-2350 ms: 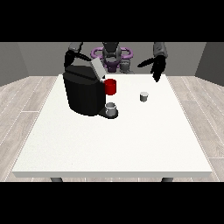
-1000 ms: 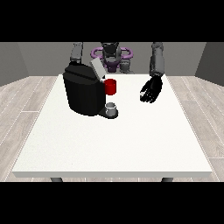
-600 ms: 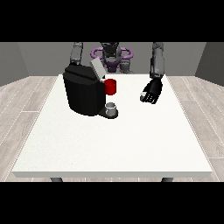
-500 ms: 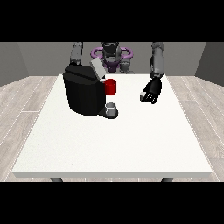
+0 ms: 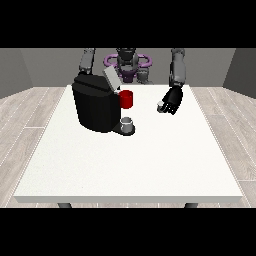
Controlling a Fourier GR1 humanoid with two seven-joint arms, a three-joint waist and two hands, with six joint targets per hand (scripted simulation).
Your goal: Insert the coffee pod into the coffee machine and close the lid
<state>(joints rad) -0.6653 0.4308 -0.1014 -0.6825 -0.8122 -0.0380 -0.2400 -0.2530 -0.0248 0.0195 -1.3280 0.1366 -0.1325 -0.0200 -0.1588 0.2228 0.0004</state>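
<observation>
One small pale coffee pod (image 5: 160, 105), right of centre in the upper half of the frame, sits pinched in the curled fingers of the hand at the view's right (image 5: 171, 101), above the white table (image 5: 130, 160). One black coffee machine (image 5: 95, 102) stands at upper left, grey lid (image 5: 110, 78) tilted open, red part (image 5: 126, 99) on its front. One grey cup (image 5: 127, 123) rests on its tray; contents can't be told. The other hand is hidden behind the machine.
</observation>
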